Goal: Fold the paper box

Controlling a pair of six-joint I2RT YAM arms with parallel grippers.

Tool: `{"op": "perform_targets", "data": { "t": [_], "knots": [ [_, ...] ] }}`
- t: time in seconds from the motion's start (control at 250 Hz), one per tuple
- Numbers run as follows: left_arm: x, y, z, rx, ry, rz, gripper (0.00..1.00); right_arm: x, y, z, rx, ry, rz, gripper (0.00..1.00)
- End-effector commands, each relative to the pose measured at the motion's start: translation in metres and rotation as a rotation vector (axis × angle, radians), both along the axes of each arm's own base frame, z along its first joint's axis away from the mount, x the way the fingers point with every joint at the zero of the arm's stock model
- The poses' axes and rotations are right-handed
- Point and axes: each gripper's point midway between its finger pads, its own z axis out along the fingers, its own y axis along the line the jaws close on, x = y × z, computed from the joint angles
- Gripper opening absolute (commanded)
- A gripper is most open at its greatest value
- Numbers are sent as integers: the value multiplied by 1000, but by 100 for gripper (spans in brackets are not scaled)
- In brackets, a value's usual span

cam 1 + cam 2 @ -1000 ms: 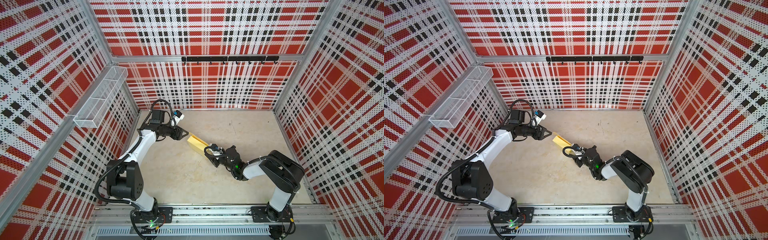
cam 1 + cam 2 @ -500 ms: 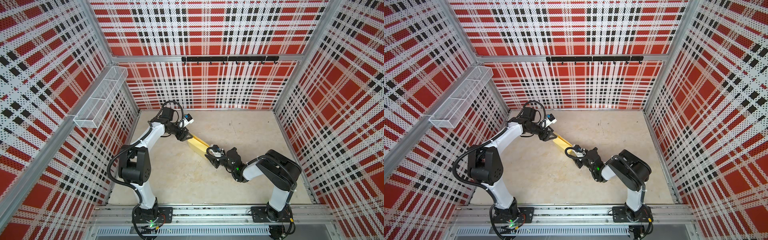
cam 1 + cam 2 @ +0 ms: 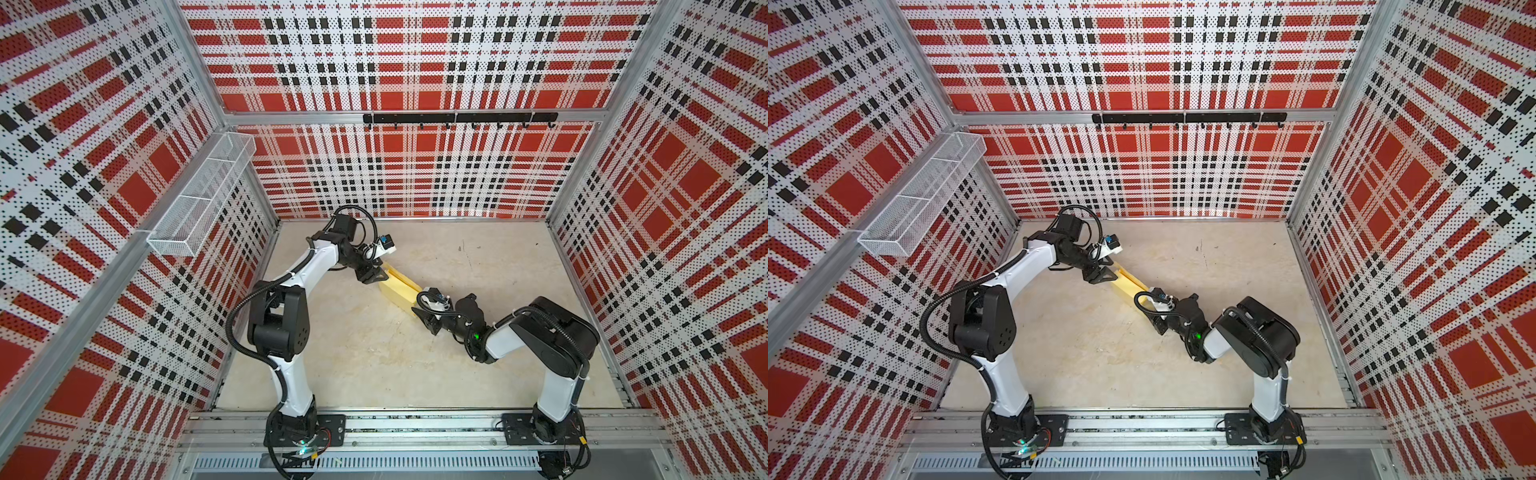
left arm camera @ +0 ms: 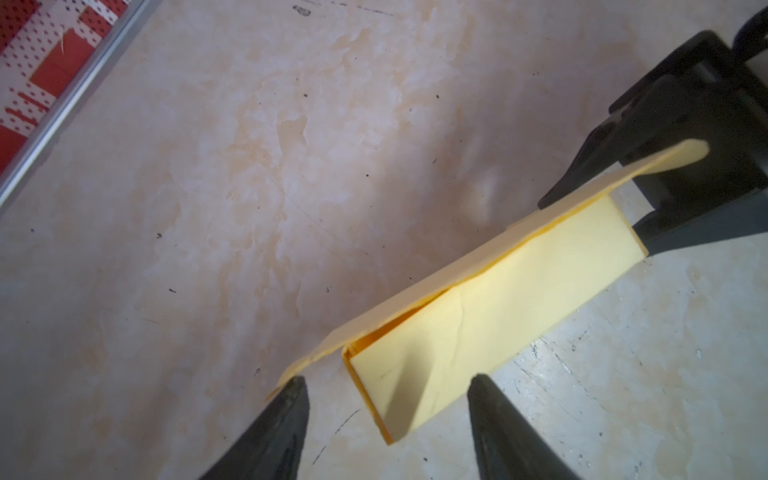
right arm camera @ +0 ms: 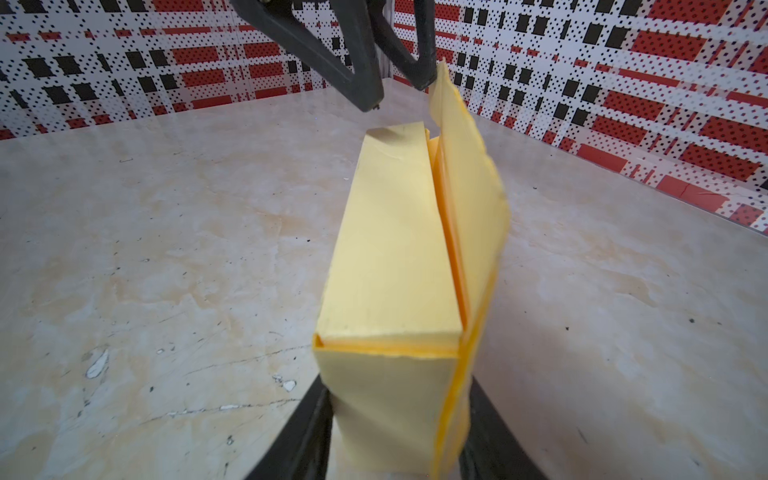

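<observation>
The paper box (image 3: 400, 286) (image 3: 1130, 284) is a long pale yellow carton lying aslant on the floor between my two arms. Its lid flap (image 5: 469, 208) (image 4: 457, 266) stands loose along one long side, leaving a slit. My right gripper (image 5: 397, 386) (image 3: 420, 312) is shut on the box's near end, a finger on each side. My left gripper (image 4: 387, 379) (image 3: 376, 276) (image 3: 1106, 276) is open at the far end, its fingers (image 5: 357, 75) straddling that end without clamping it. One fingertip sits at the flap's corner.
A wire mesh basket (image 3: 203, 199) hangs on the left wall and a black hook rail (image 3: 457, 118) on the back wall. Plaid perforated walls close three sides. An aluminium rail (image 3: 415, 424) carrying both arm bases runs along the front edge.
My left arm has swung in from the left and brought its open gripper up to the box's far end. The right gripper and the box have barely moved.
</observation>
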Motion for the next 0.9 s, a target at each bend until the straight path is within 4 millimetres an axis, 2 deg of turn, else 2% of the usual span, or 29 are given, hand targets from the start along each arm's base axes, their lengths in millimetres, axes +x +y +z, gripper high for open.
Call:
{"op": "perform_targets", "data": {
  "t": [0.0, 0.14, 0.232, 0.244, 0.268, 0.532, 0.772, 0.896],
  "knots": [
    [-9, -13, 41, -46, -147, -160, 65, -2, 6, 5, 26, -23, 38, 45],
    [-20, -31, 39, 9, -179, -318, 67, -1, 6, 6, 25, -30, 34, 46],
    [-24, -31, 30, 73, -158, -403, 66, 1, 5, 5, 24, -30, 31, 46],
    [-30, -41, 29, 78, -156, -434, 66, 0, 5, 5, 24, -29, 31, 46],
    [-33, -43, 27, 92, -152, -459, 66, 1, 5, 5, 23, -28, 32, 46],
    [-46, -43, -6, 188, -90, -582, 58, 3, 3, 2, 24, -27, 23, 46],
    [-50, -45, -22, 208, -57, -605, 48, 4, 2, 0, 22, -20, 21, 46],
    [-50, -43, -28, 213, -46, -609, 30, 5, 1, 1, 28, -20, 18, 47]
  ]
}}
